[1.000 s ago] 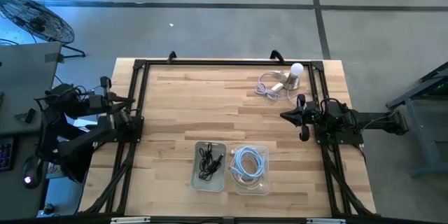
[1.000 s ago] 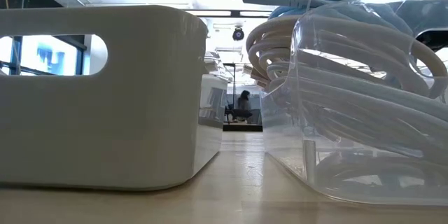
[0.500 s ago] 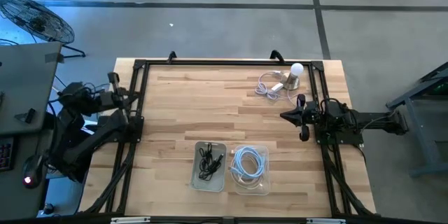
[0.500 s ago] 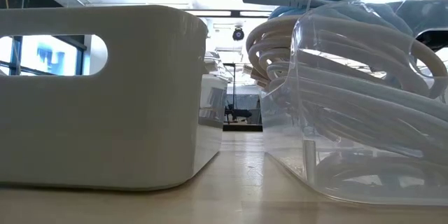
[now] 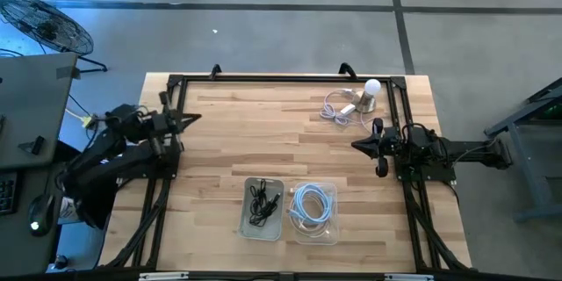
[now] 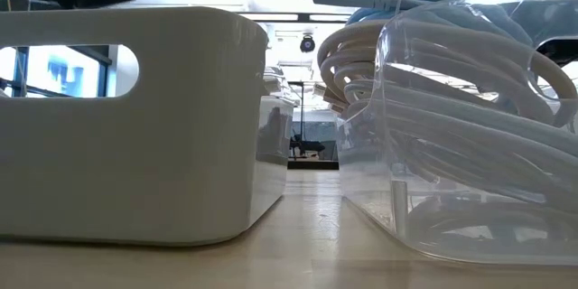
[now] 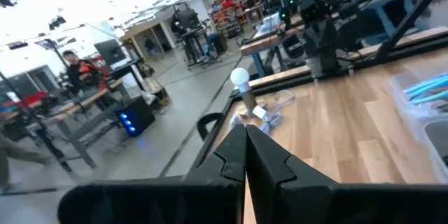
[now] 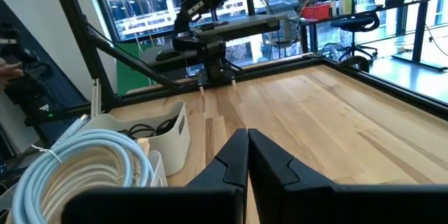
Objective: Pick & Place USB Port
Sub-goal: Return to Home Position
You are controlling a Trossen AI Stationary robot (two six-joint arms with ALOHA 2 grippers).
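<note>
Since the left arm is swinging back in over the tabletop's [image 5: 281,132] left edge, its left fingers [image 5: 186,120] clenched on nothing, and the right fingers [image 5: 358,146] are idling clenched at the right edge, homing is nearly ending; the gray bin [image 5: 247,214] is holding the black cable [image 5: 261,202].

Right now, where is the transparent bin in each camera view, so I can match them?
High view: the transparent bin sits at the picture's bottom of the table, right of centre.
Low view: the bin fills the right half, close up.
Left wrist view: the bin lies far across the table, partly cut off.
Right wrist view: the bin is nearest, blue cable coiled inside.
Landmark: the gray bin beside it, holding a black cable.
</note>
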